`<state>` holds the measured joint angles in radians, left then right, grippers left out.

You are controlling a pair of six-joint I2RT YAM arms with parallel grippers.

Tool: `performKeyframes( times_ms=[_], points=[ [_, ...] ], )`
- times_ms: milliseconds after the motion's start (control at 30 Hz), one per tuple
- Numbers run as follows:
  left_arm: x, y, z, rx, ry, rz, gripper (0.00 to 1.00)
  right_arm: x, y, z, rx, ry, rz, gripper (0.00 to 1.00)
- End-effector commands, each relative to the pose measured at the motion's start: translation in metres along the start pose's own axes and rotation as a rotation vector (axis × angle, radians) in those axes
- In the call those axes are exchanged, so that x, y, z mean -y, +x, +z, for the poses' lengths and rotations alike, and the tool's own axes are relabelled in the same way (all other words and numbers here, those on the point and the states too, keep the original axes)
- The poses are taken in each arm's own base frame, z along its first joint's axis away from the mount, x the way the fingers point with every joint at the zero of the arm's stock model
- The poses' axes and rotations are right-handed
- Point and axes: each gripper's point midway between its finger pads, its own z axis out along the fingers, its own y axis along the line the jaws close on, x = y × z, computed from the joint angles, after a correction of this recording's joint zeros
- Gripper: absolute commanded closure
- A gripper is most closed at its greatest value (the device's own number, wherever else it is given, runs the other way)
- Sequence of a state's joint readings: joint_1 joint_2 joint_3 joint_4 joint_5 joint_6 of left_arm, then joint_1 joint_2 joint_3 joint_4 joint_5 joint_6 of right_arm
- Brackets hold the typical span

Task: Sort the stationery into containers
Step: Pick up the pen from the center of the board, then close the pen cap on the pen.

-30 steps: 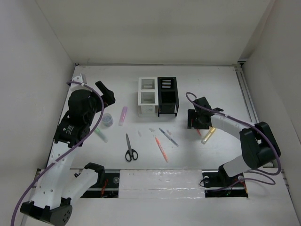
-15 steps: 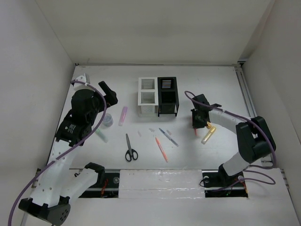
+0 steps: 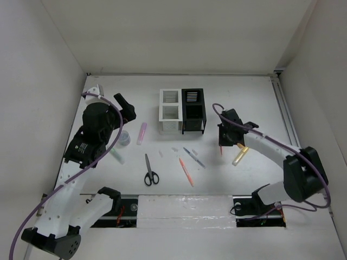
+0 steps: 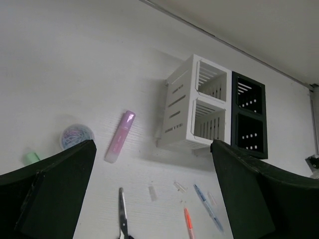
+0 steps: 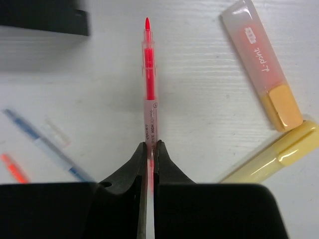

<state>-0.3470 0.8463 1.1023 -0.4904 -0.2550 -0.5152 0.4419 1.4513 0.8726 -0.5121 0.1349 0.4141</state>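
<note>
White, faintly grained tabletop [image 3: 260, 103], boxed in by plain pale walls [image 3: 49, 54]. My right gripper [image 5: 148, 145] is clenched on a slim red pen [image 5: 148, 84] (translucent barrel, pointed tip), right of the slatted black organizer [image 3: 193, 110] and its white twin [image 3: 169, 111]. An orange highlighter [image 5: 261, 64] and a yellow highlighter [image 5: 269, 154] lie just beside it. My left gripper [image 3: 123, 106] hangs released, far left.
</note>
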Motion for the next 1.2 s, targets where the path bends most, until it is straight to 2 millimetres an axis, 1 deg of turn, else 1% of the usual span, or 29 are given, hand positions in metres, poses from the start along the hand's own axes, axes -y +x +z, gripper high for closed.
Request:
performKeyframes(
  times_ms=[0,33,67,100,133,167,200,233,267,300,333,367,400,433,467,500,600,667,700,767,800,833,867,900,967,1000,1100,1133,1167],
  points=[
    [0.033,-0.01,-0.005,-0.011,0.143,-0.026,0.0,-0.018,-0.035,-0.049,0.196,-0.039,0.045,1.0],
    [0.035,-0.002,0.0,-0.041,0.147,-0.037,0.0,-0.019,-0.04,-0.06,0.231,-0.039,0.053,1.0],
    [0.033,0.006,0.004,-0.074,0.126,-0.056,0.0,-0.018,-0.039,-0.069,0.259,-0.015,0.045,1.0],
    [0.029,0.02,0.017,-0.13,0.086,-0.062,0.0,-0.019,-0.047,-0.089,0.319,-0.031,0.051,1.0],
    [0.027,0.027,0.021,-0.164,0.06,-0.077,0.0,-0.02,-0.051,-0.1,0.351,-0.032,0.059,1.0],
    [0.026,0.037,0.027,-0.197,0.05,-0.087,0.0,-0.016,-0.048,-0.107,0.366,-0.011,0.047,1.0],
    [0.022,0.047,0.033,-0.224,0.028,-0.096,0.0,-0.013,-0.052,-0.117,0.395,-0.013,0.058,1.0],
    [0.017,0.067,0.041,-0.261,0.021,-0.103,0.0,-0.014,-0.056,-0.134,0.444,-0.044,0.067,1.0],
    [0.014,0.08,0.046,-0.292,0.013,-0.115,0.0,-0.012,-0.055,-0.141,0.458,-0.051,0.063,1.0],
    [0.013,0.089,0.048,-0.312,0.006,-0.155,0.0,-0.014,-0.056,-0.149,0.479,-0.073,0.065,1.0],
    [0.023,0.109,0.047,-0.348,0.029,-0.145,0.0,-0.014,-0.06,-0.158,0.511,-0.094,0.078,1.0],
    [0.016,0.123,0.054,-0.333,-0.033,-0.131,0.0,-0.012,-0.062,-0.171,0.548,-0.119,0.093,1.0],
    [0.023,0.133,0.053,-0.338,-0.043,-0.121,0.0,-0.01,-0.063,-0.176,0.565,-0.126,0.086,1.0],
    [0.029,0.146,0.052,-0.354,-0.063,-0.131,0.0,-0.009,-0.061,-0.178,0.571,-0.13,0.089,1.0],
    [0.039,0.17,0.049,-0.408,-0.075,-0.074,0.0,-0.007,-0.062,-0.184,0.589,-0.138,0.085,1.0],
    [0.041,0.174,0.052,-0.395,-0.096,-0.059,0.0,-0.007,-0.062,-0.184,0.589,-0.135,0.075,1.0],
    [0.048,0.202,0.057,-0.445,-0.113,-0.016,0.0,-0.005,-0.056,-0.187,0.584,-0.136,0.057,1.0],
    [0.048,0.211,0.062,-0.454,-0.139,-0.007,0.04,-0.011,-0.053,-0.191,0.586,-0.166,0.042,1.0],
    [0.05,0.221,0.066,-0.471,-0.159,-0.011,0.08,-0.01,-0.053,-0.194,0.595,-0.173,0.046,1.0],
    [0.045,0.229,0.068,-0.471,-0.195,-0.004,0.11,-0.012,-0.052,-0.197,0.601,-0.185,0.042,1.0],
    [0.047,0.234,0.066,-0.479,-0.194,-0.003,0.13,-0.011,-0.05,-0.196,0.601,-0.185,0.042,1.0],
    [0.042,0.237,0.067,-0.468,-0.226,0.002,0.17,-0.015,-0.05,-0.198,0.607,-0.199,0.037,1.0],
    [0.04,0.236,0.067,-0.459,-0.241,-0.003,0.17,-0.015,-0.05,-0.198,0.607,-0.2,0.037,1.0],
    [0.039,0.242,0.065,-0.464,-0.25,0.012,0.17,-0.017,-0.049,-0.198,0.605,-0.206,0.031,1.0],
    [0.035,0.243,0.065,-0.463,-0.28,0.011,0.19,-0.017,-0.049,-0.198,0.605,-0.206,0.031,1.0],
    [0.033,0.245,0.068,-0.459,-0.294,0.012,0.22,-0.019,-0.05,-0.199,0.608,-0.219,0.031,1.0],
    [0.022,0.253,0.066,-0.46,-0.343,0.022,0.22,-0.019,-0.05,-0.199,0.608,-0.219,0.031,1.0],
    [0.022,0.253,0.066,-0.458,-0.345,0.013,0.22,-0.02,-0.05,-0.197,0.608,-0.219,0.031,1.0],
    [0.017,0.259,0.066,-0.467,-0.36,0.026,0.22,-0.02,-0.05,-0.197,0.608,-0.219,0.031,1.0]
  ],
)
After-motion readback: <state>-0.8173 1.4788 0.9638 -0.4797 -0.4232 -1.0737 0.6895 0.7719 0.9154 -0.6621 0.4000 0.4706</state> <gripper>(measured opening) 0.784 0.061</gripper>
